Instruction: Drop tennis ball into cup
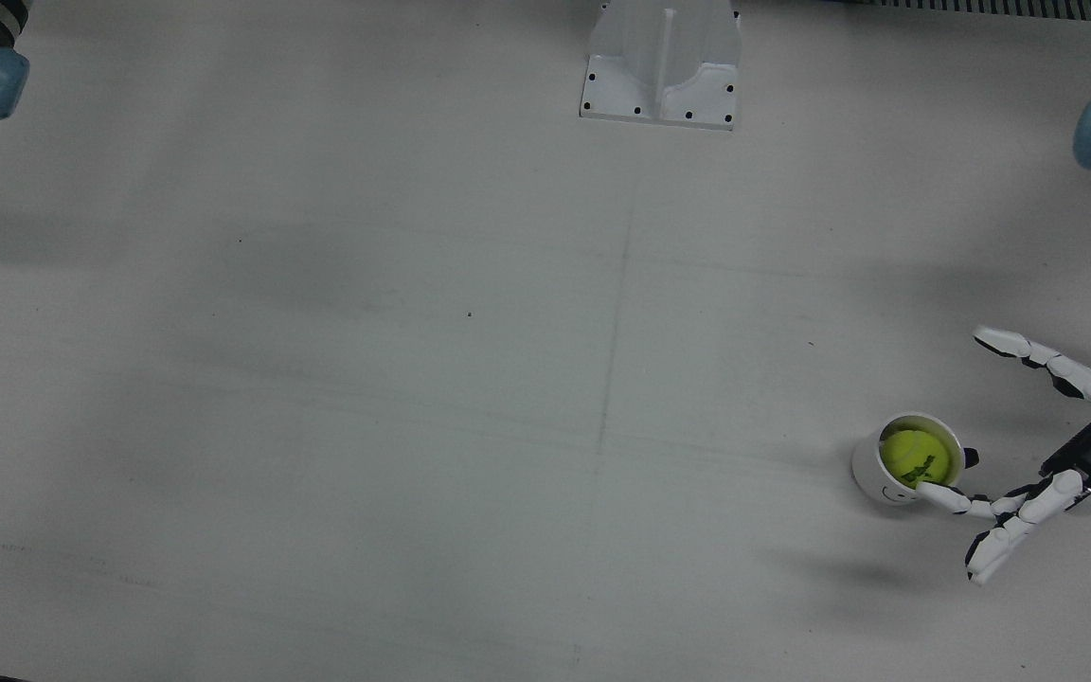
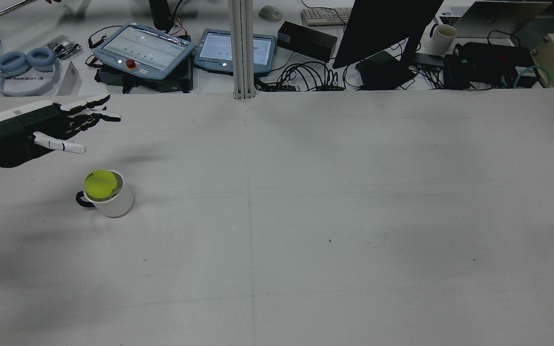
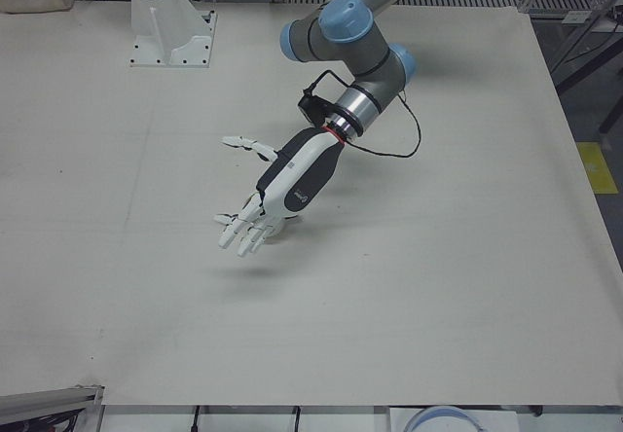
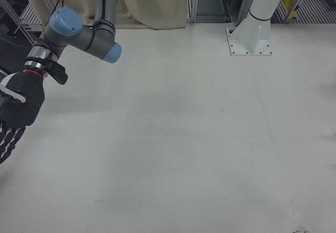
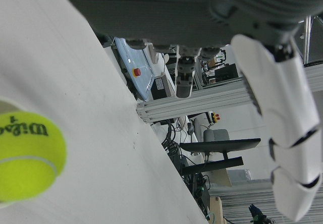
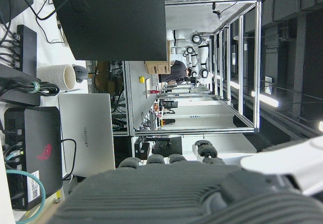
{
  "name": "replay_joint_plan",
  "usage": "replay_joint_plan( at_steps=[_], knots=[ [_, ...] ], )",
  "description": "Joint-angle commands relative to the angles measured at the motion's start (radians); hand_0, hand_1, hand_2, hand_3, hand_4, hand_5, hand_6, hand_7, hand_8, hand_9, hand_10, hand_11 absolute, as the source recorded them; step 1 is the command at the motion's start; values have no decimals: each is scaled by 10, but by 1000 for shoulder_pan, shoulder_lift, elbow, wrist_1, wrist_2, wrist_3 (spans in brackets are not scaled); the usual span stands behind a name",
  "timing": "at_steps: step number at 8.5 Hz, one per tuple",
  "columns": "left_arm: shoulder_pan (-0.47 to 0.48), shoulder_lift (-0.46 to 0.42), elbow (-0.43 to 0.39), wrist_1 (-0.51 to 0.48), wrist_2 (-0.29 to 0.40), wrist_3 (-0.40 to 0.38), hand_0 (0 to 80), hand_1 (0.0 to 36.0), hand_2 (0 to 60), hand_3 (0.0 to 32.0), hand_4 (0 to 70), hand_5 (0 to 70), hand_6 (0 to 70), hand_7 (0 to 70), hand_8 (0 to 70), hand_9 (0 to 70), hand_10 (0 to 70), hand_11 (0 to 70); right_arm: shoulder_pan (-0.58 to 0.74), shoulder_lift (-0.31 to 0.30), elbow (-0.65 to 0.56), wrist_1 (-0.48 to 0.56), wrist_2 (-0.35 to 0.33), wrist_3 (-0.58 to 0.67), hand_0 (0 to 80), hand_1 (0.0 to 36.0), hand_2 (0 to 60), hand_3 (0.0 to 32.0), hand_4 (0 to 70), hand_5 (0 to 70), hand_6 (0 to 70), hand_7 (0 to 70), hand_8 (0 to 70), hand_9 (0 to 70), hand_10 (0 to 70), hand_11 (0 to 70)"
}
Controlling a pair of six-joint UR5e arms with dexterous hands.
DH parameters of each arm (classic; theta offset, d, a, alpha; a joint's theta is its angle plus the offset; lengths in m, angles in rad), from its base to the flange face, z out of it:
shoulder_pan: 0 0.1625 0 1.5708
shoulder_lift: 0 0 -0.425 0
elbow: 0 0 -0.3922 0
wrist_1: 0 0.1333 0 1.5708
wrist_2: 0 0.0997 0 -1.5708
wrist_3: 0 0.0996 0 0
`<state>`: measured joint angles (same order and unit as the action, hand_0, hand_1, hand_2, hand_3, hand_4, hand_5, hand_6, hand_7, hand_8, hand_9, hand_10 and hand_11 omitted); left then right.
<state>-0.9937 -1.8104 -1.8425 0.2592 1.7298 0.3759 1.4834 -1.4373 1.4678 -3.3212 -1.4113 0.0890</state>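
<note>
1. We find the tennis ball [image 1: 918,457] dropping into the mouth of the cup [image 1: 872,474], which stands upright on the bench [image 1: 413,379] well in from its edges, on the robot's left side; the rear view confirms ball at the cup's mouth, handle toward the arm; we judge the drop itself still under way.

2. The left hand [image 2: 41,132] is released, fingers spread, grasping nothing; in the rear view it hangs above and beyond the cup; in the front view one fingertip [image 1: 934,493] overlaps the cup's rim, and we cannot tell whether it touches or merely passes above.

3. The right hand [image 4: 16,115] is held off at the far side of the bench, well apart from the cup; its fingers are cut by the frame edge; we cannot tell whether it is released or clenched.

4. Risks as we judge them: a low or sideways withdrawal of the left hand could catch the rim or handle and tip the cup, spilling the ball; the ball is still dropping in at the mouth, so a small knock may suffice.

5. Limits: the left-front view shows the arm and hand but only a small part of the cup and no ball; the left hand view shows only part of the ball, with only part of the cup's rim in frame.
</note>
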Motion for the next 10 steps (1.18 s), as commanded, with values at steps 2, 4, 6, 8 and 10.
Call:
replay_joint_plan(
  at_steps=[2,4,6,8,10],
  knots=[
    [-3,0,-9,-3,1,-9,430,158,176,0,59,1,2,159,0,17,0,0,0,0,0,-1,0,0,0,0,0,0,0,0,0,0,0,0,0,0],
    [-136,-99,-21,56,-13,-48,457,181,223,0,87,7,14,195,0,25,0,0,0,0,0,0,0,0,0,0,0,0,0,0,0,0,0,0,0,0],
    [-314,-241,183,57,-33,-45,471,203,182,0,0,11,9,130,0,12,0,0,0,0,0,0,0,0,0,0,0,0,0,0,0,0,0,0,0,0],
    [-419,-225,267,55,-35,-51,501,232,109,0,0,12,2,110,0,8,0,0,0,0,0,-1,0,0,0,0,0,0,0,0,0,0,0,0,0,0],
    [-468,-111,258,37,-33,-71,517,251,108,0,0,15,0,109,0,7,0,0,0,0,0,0,0,0,0,0,0,0,0,0,0,0,0,0,0,0]
  ],
)
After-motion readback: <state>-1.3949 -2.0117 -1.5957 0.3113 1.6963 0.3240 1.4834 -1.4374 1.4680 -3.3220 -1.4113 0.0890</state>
